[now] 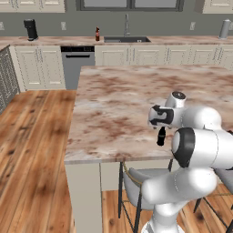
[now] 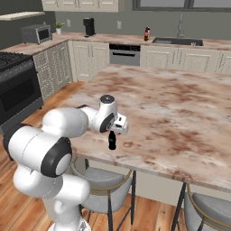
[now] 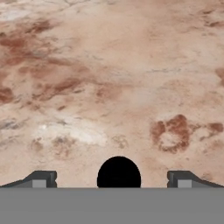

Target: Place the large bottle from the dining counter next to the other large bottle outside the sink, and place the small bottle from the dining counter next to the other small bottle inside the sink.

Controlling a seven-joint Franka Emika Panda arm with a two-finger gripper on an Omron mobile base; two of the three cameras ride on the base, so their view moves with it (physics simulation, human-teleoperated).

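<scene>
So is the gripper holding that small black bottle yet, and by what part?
Nothing is held. The gripper is open above the small black bottle, one fingertip on each side of its top, apart from it, over the dining counter.

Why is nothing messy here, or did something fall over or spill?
Nothing stands out. The small black bottle stands upright on the dining counter, right under the open gripper. The pinkish bottle stands upright beside the sink. No spills show.
</scene>
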